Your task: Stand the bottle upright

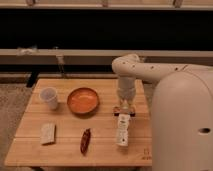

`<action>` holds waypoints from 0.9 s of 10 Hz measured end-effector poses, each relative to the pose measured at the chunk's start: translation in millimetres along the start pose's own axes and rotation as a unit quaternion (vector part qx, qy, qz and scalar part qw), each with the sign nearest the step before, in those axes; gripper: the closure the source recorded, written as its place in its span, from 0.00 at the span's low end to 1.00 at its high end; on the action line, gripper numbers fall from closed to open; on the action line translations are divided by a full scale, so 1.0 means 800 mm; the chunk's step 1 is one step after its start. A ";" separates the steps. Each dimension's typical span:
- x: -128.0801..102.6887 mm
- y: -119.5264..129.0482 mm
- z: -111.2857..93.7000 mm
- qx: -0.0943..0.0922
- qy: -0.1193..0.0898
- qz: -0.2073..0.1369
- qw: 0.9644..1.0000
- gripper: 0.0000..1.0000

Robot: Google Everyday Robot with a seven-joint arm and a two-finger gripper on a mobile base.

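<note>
The bottle is slim and whitish with a pale label. It hangs from my gripper above the wooden table, right of centre, its long axis running front to back. My gripper hangs from the white arm at the bottle's far end, pointing down at the table. The arm's big white body fills the right side of the view.
An orange bowl sits mid-table, left of the gripper. A translucent white cup stands at the left. A pale flat block and a dark red elongated object lie near the front edge. A dark wall runs behind.
</note>
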 end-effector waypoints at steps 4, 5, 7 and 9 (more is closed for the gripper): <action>0.001 0.009 -0.020 0.010 -0.060 0.006 0.998 1.00; 0.002 0.011 -0.022 0.009 -0.087 0.009 0.996 1.00; 0.002 0.015 -0.028 0.004 -0.113 0.011 0.994 1.00; 0.001 0.020 -0.036 -0.003 -0.152 0.019 0.988 1.00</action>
